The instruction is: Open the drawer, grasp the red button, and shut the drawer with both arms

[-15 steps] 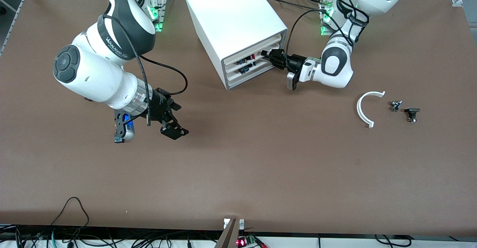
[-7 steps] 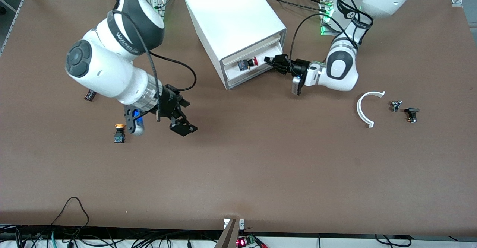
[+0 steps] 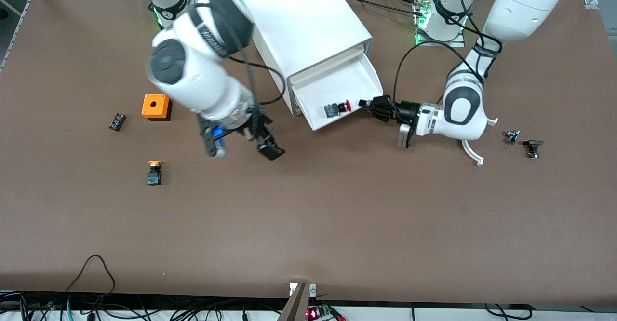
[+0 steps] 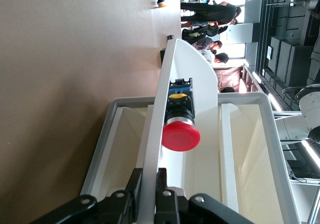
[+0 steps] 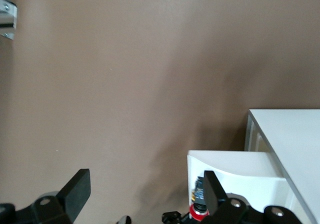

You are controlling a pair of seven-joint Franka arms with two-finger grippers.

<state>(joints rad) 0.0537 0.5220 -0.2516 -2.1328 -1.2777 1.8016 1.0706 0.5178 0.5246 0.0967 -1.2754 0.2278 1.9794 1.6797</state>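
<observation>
The drawer (image 3: 340, 87), just under the top one in the white cabinet (image 3: 301, 20), stands pulled out. The red-capped button (image 3: 339, 108) lies on its side in it, close to the front wall. My left gripper (image 3: 365, 104) is shut on the drawer's front wall at the end toward the left arm. The left wrist view shows my fingers (image 4: 161, 186) clamping that wall, with the button (image 4: 180, 134) just inside. My right gripper (image 3: 264, 142) is open and empty over the table beside the drawer's other end. Its wrist view shows the drawer's corner (image 5: 227, 166) and the button (image 5: 200, 213).
An orange box with a hole (image 3: 155, 106), a yellow-capped button (image 3: 154, 172) and a small black part (image 3: 117, 121) lie toward the right arm's end. A white curved piece (image 3: 471, 151) and two small dark parts (image 3: 512, 137) (image 3: 532, 147) lie toward the left arm's end.
My left gripper has pulled the drawer far out of the cabinet, and the red button now shows in the open. My right arm has swung toward the drawer, uncovering the orange box.
</observation>
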